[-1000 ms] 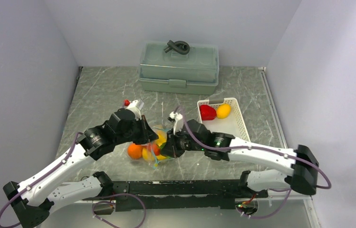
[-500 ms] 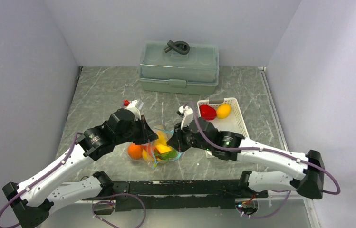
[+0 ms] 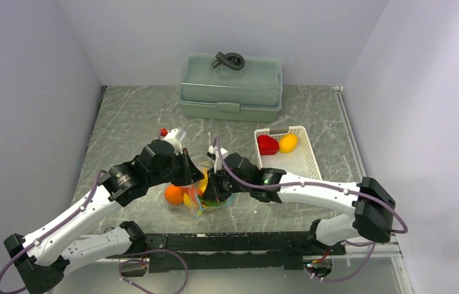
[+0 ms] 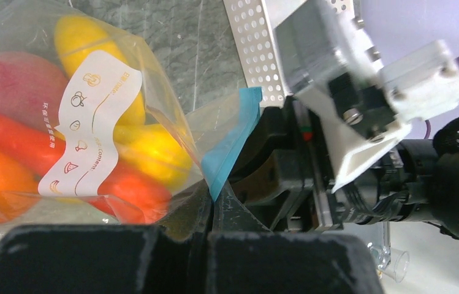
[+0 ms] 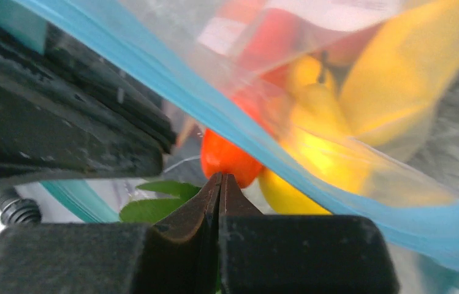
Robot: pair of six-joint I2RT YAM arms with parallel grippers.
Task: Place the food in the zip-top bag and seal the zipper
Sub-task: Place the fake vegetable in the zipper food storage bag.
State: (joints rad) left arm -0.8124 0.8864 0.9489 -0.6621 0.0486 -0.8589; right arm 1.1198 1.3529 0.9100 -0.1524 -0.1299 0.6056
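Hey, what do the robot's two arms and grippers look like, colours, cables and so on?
The left arm and right arm are both white shells with black joint housings, each trailed by a loose purple cable. The left gripper and right gripper have blocky matte black fingers. A white mount sits at each wrist.

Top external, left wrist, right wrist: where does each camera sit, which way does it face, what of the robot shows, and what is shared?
Top external: above and behind the bases, facing down at the table; left arm and right arm whole, left gripper and right gripper at the zip-top bag.
Left wrist: looks along its shut fingers pinching the zipper; right arm's wrist opposite.
Right wrist: looks along its shut fingers toward the zipper, food beyond.
Shared: all three show bag and food.
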